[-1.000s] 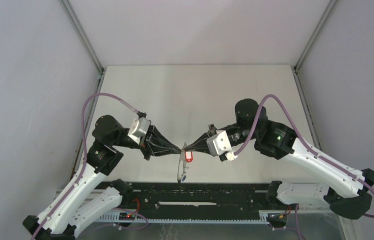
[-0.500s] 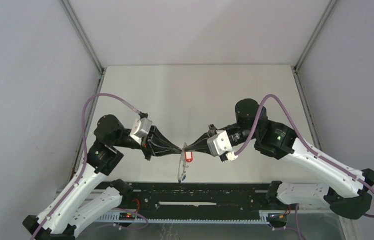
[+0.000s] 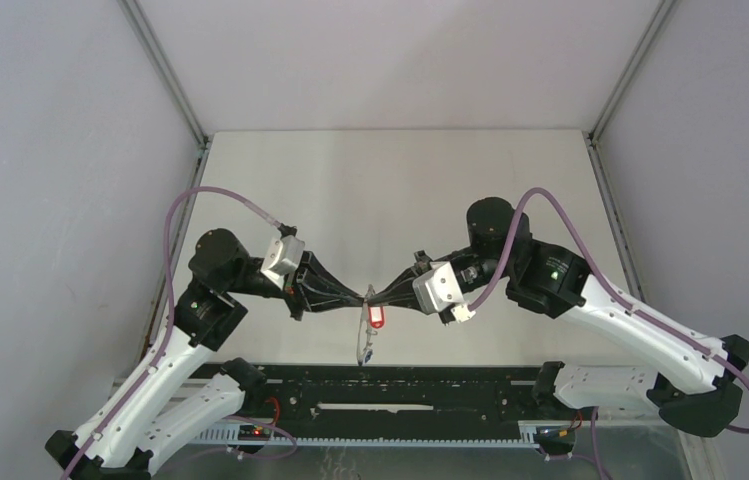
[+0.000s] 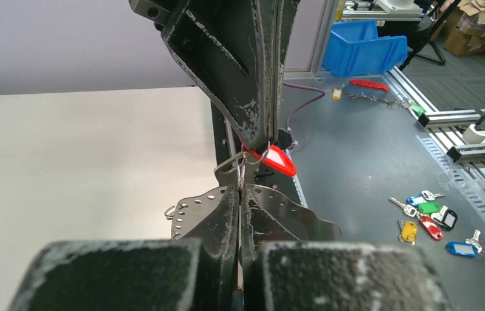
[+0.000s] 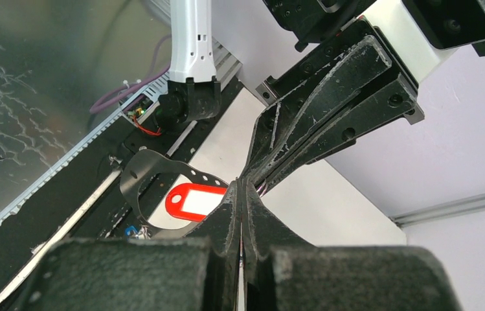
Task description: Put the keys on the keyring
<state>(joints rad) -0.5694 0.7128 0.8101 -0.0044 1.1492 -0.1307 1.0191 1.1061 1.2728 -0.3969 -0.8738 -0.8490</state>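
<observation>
My left gripper [image 3: 362,296] and right gripper [image 3: 374,296] meet tip to tip above the table's near edge, both shut. The keyring [image 4: 191,208], a thin grey metal band with small holes along its rim, hangs below them [image 3: 363,345]. The left gripper [image 4: 239,193] is shut on its upper rim. The red-headed key [image 3: 377,317] hangs at the meeting point. The right gripper [image 5: 243,184] pinches it by its metal end, with its red head [image 5: 194,201] just below the tips. A small blue piece [image 5: 129,230] shows at the keyring's lower part; I cannot tell what it is.
A black rail [image 3: 400,385] runs along the near edge under the hanging keyring. In the left wrist view, several coloured spare keys [image 4: 430,217] and a blue bin [image 4: 362,46] lie on a grey bench beyond the table. Grey walls enclose the white table [image 3: 400,190].
Both grippers stay shut and together. The right arm has shifted slightly. Nothing was let go.
</observation>
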